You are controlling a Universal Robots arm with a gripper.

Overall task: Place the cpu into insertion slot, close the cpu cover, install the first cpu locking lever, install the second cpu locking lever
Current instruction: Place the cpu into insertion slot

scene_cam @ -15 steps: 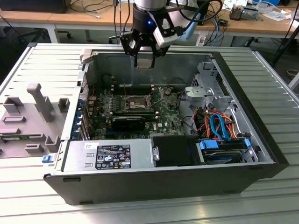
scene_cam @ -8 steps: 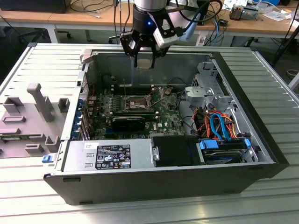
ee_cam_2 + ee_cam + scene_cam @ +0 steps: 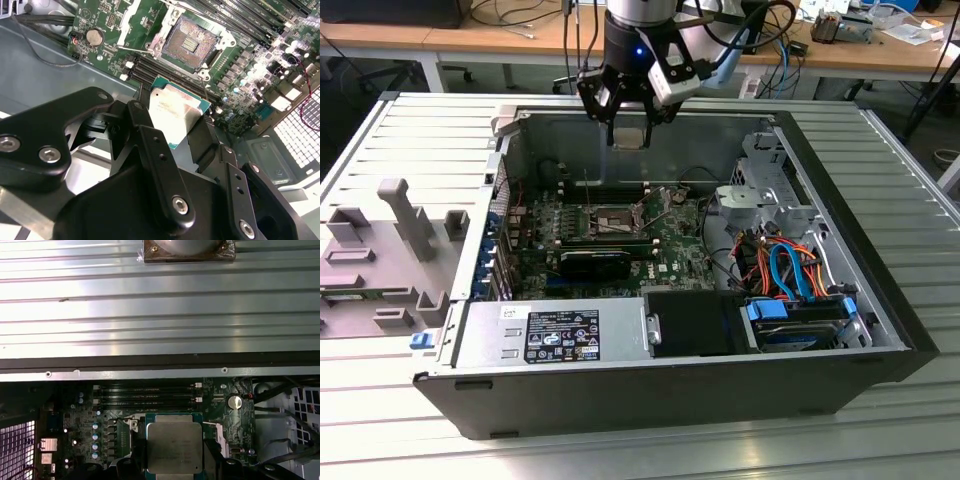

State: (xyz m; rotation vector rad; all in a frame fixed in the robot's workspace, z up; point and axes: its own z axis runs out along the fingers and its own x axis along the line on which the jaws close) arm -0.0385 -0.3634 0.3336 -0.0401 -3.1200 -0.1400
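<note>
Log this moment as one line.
gripper: shut on cpu | cpu: held in air above open computer case, not seated | insertion slot: empty, uncovered

Legible text: none.
- Black label [image 3: 563, 340] with white print and a row of small marks, on the grey power supply [image 3: 620, 322], lower centre of the exterior view: characters not readable.
- Small white sticker [image 3: 510, 313], just beside the black label toward the exterior view's left: dark print, not readable.
- Faint lines of print on the silver top of the cpu [image 3: 175, 112] [image 3: 174, 450], in both wrist views: not readable.
- White printed marks on the green motherboard [image 3: 102, 17], second wrist view: too small to read.
</note>
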